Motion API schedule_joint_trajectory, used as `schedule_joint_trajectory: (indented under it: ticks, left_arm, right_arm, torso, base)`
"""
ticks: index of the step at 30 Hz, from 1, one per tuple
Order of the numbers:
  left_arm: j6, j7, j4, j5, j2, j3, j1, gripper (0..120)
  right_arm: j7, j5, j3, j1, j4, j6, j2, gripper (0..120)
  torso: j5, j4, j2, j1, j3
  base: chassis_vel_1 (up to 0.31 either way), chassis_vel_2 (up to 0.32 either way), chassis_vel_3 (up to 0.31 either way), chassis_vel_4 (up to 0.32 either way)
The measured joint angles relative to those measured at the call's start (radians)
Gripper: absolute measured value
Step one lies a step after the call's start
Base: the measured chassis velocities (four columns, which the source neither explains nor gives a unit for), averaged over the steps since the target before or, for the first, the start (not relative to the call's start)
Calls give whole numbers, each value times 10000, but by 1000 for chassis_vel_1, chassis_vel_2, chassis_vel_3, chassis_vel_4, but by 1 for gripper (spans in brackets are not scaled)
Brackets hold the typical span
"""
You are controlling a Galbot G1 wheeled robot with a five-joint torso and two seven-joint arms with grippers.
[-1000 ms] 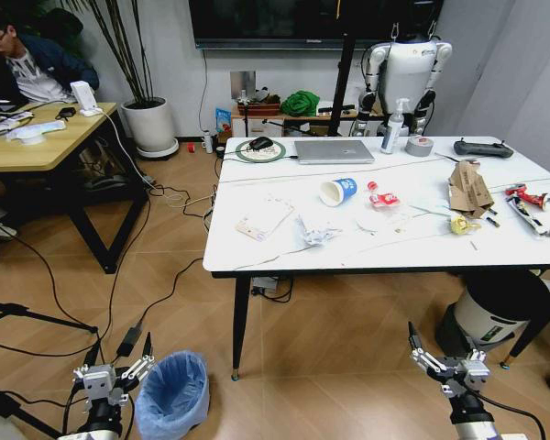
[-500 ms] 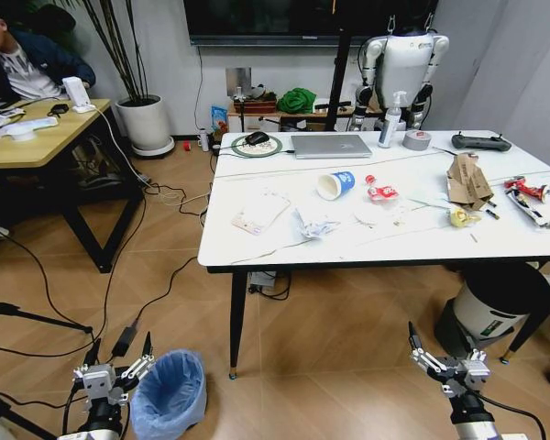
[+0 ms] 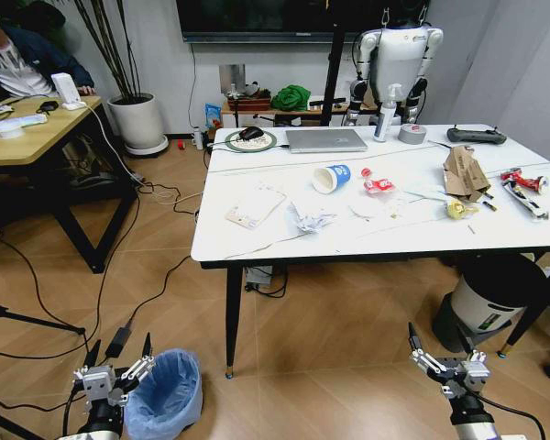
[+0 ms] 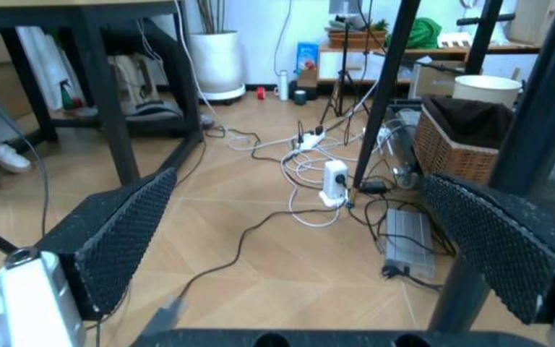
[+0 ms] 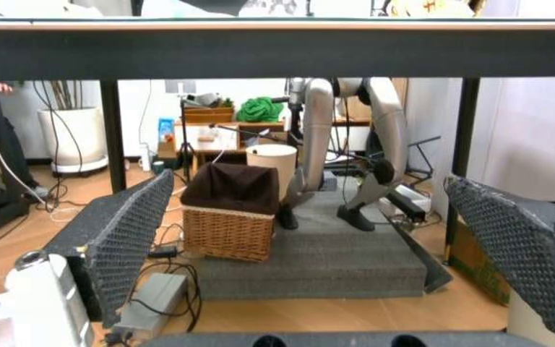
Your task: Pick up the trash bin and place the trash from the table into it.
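My left gripper (image 3: pixel 110 374) hangs low with fingers spread wide, just beside the small round bin lined with crinkly light-blue plastic (image 3: pixel 165 394) on the floor; I judge it light, its rim the firmest hold. My right gripper (image 3: pixel 445 365) waits, likewise spread.

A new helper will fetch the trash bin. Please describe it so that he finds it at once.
Start at the white table; on the floor before its near left leg stands the trash bin, beside the left gripper. Its crinkly light-blue bag distinguishes it from the bigger white cylinder.
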Motion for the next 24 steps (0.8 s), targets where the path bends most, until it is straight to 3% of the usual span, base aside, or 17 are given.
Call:
schedule_joint_trajectory:
  ticks: [24]
  left_arm:
    - [-21, 71, 116, -36, -28, 27, -99, 100]
  right_arm:
    - [3, 134, 41, 80, -29, -33, -73, 100]
  torso:
    - [0, 0, -738, -332, -407]
  base:
    - [0, 0, 0, 0]
